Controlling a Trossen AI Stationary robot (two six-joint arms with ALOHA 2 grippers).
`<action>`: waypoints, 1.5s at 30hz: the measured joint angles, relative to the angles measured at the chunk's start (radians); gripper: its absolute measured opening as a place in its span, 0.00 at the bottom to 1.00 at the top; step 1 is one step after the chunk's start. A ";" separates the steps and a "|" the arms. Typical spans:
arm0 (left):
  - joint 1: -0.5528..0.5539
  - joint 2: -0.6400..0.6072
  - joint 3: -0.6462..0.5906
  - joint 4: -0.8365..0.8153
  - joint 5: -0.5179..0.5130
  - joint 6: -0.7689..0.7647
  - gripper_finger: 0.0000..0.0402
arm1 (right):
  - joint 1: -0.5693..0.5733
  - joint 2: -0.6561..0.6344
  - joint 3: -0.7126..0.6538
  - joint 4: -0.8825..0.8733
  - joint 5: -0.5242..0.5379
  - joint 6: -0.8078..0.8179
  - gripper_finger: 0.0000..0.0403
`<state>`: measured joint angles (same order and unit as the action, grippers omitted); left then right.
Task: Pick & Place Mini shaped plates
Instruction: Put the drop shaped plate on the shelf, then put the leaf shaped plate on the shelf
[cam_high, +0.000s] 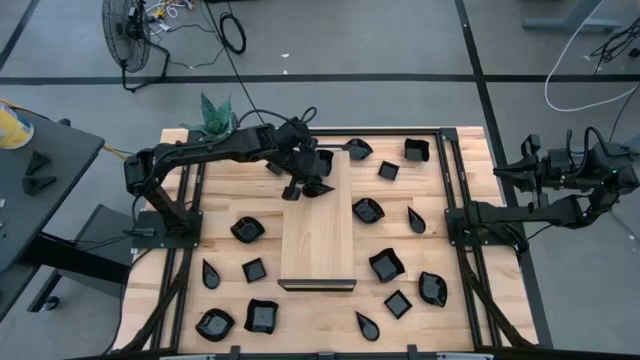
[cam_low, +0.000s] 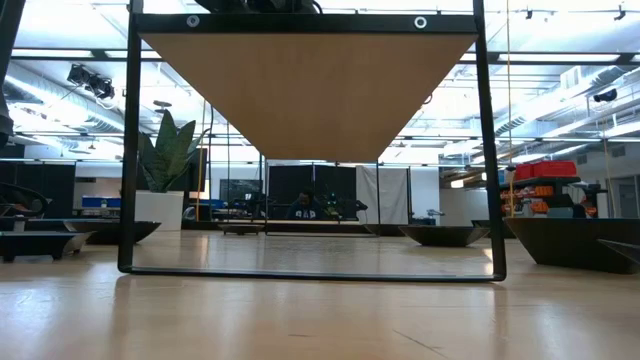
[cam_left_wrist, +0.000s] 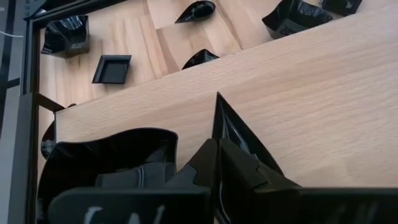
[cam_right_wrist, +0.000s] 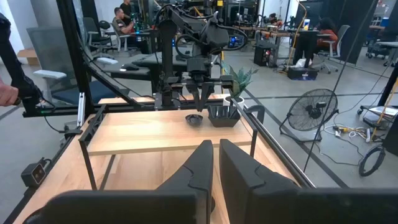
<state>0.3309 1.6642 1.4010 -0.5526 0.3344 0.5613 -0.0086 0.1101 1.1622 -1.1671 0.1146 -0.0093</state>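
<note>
The left gripper (cam_high: 312, 186), pinched on one mini plate (cam_left_wrist: 239, 134) at the wooden board's (cam_high: 318, 235) far end, apparently begins placing; many remain scattered.

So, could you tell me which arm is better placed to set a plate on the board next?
The left. Its gripper is at the board's far left edge, shut on a black plate. The right gripper is parked shut beyond the table's right side, holding nothing.

Left hand (cam_left_wrist: 214, 158) fingertips hide teardrop plate (cam_left_wrist: 233, 127) base; wavy bowl (cam_left_wrist: 106, 162) cut by edge.
</note>
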 joint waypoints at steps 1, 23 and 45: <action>0.000 0.000 0.000 0.000 0.000 0.000 0.06 | 0.000 0.000 0.000 0.000 0.000 0.000 0.08; 0.032 -0.209 0.001 -0.246 -0.181 -0.162 0.33 | 0.000 0.000 0.000 0.000 0.000 0.000 0.08; 0.053 -0.303 -0.175 -0.386 -0.134 -0.247 0.54 | 0.000 0.000 0.000 0.000 0.000 0.000 0.08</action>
<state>0.3836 1.3616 1.2260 -0.9390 0.1999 0.3146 -0.0085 0.1100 1.1622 -1.1671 0.1147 -0.0090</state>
